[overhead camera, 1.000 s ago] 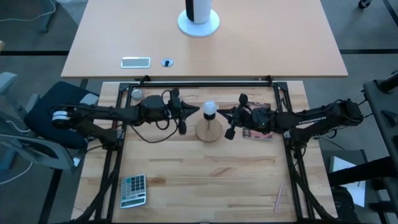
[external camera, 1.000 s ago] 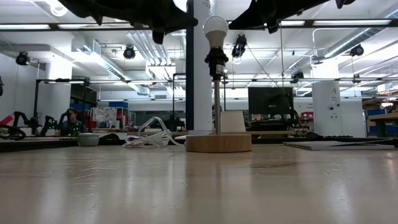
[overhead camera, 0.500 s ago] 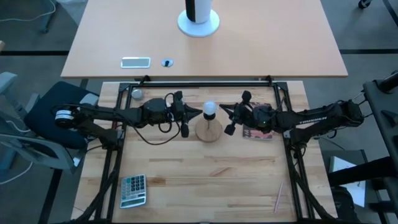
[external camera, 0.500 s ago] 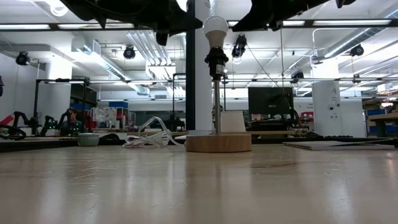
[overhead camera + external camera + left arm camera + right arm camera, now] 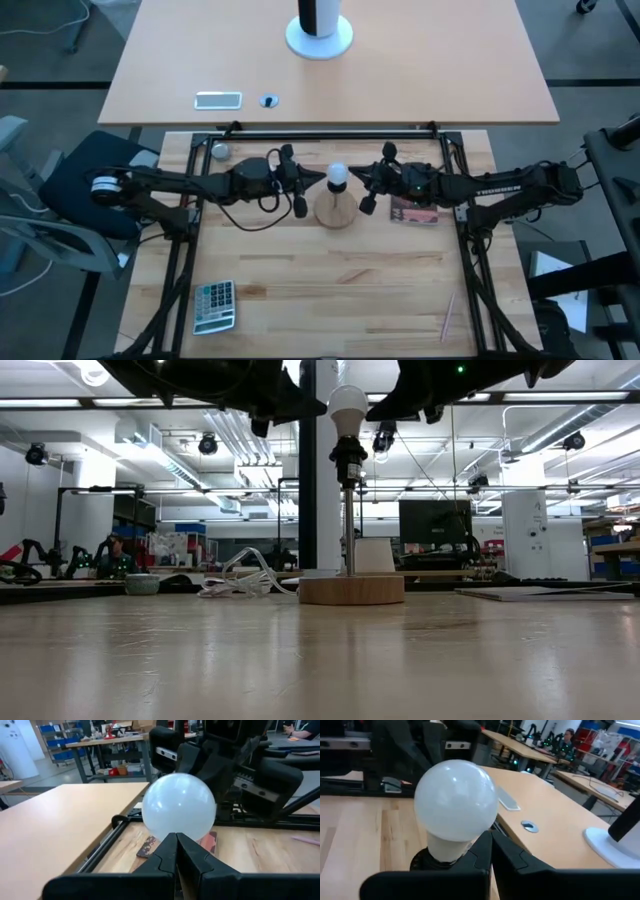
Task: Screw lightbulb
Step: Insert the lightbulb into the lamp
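The white frosted lightbulb [image 5: 338,177] sits upright in the dark socket [image 5: 348,455] on the post of the round wooden disc stand [image 5: 336,209], which rests on the table. My left gripper [image 5: 320,179] is shut, level, its tips at the bulb's left side; the bulb fills the left wrist view [image 5: 179,805] just beyond the gripper [image 5: 175,838]. My right gripper [image 5: 357,179] is shut, level, its tips at the bulb's right side; its wrist view shows the bulb [image 5: 456,800] just past the gripper [image 5: 490,838]. My left gripper points level from the table's left at the bulb's globe [image 5: 172,827] with shut fingers; I cannot tell whether they touch it. My right gripper points level from the table's right at the globe's lower part [image 5: 470,837] with shut fingers; I cannot tell whether they touch it.
A calculator [image 5: 213,305] lies near the front left. A small grey cup stands at the far left. A dark flat object [image 5: 415,212] lies under the right arm. A thin stick [image 5: 447,318] lies front right. A white cable [image 5: 245,585] lies behind the stand.
My right gripper has gone toward the table's left, closer to the bulb. My left gripper has gone a little toward the table's right, closer to the bulb. The bulb and stand have stayed where they were.
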